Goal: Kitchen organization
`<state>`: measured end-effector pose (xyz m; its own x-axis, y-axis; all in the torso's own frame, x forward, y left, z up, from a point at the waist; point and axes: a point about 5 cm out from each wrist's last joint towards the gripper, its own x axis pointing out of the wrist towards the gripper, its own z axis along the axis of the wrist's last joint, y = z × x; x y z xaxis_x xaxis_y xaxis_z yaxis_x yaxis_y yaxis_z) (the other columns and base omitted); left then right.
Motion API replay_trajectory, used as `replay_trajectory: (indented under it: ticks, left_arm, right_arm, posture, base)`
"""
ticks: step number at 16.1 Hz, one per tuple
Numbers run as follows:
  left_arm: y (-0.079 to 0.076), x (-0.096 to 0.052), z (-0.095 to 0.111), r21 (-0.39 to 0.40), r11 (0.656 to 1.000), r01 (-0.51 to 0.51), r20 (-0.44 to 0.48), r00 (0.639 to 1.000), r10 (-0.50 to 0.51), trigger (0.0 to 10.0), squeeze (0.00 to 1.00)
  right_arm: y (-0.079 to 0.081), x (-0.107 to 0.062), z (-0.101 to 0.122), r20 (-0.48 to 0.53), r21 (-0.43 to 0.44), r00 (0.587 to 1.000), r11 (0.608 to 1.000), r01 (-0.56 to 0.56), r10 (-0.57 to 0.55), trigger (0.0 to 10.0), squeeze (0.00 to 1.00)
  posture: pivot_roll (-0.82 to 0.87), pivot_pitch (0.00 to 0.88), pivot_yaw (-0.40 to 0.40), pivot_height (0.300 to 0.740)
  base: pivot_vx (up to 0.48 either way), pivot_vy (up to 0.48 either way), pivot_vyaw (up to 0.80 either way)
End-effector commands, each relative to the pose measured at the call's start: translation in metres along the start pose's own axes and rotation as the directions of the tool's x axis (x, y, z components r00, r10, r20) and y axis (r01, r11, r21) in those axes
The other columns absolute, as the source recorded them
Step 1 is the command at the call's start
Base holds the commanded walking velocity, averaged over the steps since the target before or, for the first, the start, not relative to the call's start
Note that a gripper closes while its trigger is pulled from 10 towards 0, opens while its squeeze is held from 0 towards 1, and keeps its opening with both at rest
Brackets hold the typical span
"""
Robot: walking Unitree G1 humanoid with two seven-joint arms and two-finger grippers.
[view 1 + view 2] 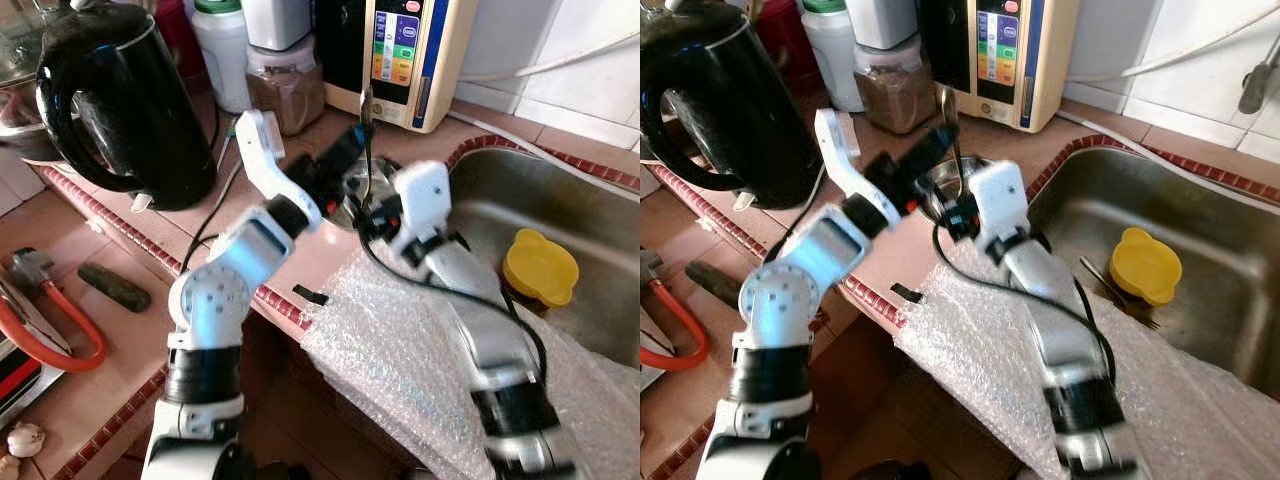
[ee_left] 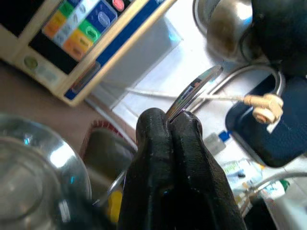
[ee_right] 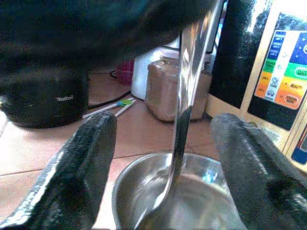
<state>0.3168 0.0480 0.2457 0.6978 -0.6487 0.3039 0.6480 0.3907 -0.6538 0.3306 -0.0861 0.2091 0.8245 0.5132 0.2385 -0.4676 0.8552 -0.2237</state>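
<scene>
In the left eye view the left gripper (image 1: 362, 128) has its jaws clenched on a spoon (image 1: 367, 150) held above the steel bowl (image 1: 368, 190) on the bench (image 1: 300, 250), at 10 o'clock from the sink (image 1: 560, 200), and in the right wrist view the right gripper (image 3: 163, 143) is released around the spoon.

Black kettle (image 1: 110, 100), yellow lid (image 1: 540, 268) in the steel-grey sink (image 1: 600, 210), red-tiled counter edge (image 1: 110, 225).
</scene>
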Motion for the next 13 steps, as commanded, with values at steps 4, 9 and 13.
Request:
replay_trajectory:
  ticks: [4, 9, 13]
  left_arm:
    - [-0.015, 0.002, -0.01, -0.059, 0.997, 0.042, 0.017, 0.999, -0.041, 0.0, 0.0]
    - [-0.012, -0.001, -0.008, -0.052, 0.998, 0.03, 0.02, 0.999, -0.029, 0.0, 0.0]
    - [-0.014, 0.001, -0.009, -0.059, 0.998, 0.031, 0.016, 0.999, -0.031, 0.0, 0.0]
  right_arm:
    - [-0.008, 0.007, -0.001, -0.009, -0.032, 1.0, 0.999, 0.029, -0.029, 0.0, 0.0]
    - [-0.021, 0.002, -0.016, -0.091, -0.024, 0.991, 0.996, 0.091, -0.093, 0.0, 0.0]
    - [-0.025, 0.001, -0.02, -0.102, -0.024, 0.988, 0.993, 0.114, -0.116, 0.0, 0.0]
  posture:
    - [-0.04, 0.136, 0.073, 0.74]
    - [-0.06, 0.141, 0.079, 0.74]
    - [-0.06, 0.147, 0.086, 0.74]
  base:
    - [0.0, 0.0, 0.0]
    - [0.0, 0.0, 0.0]
    - [0.0, 0.0, 0.0]
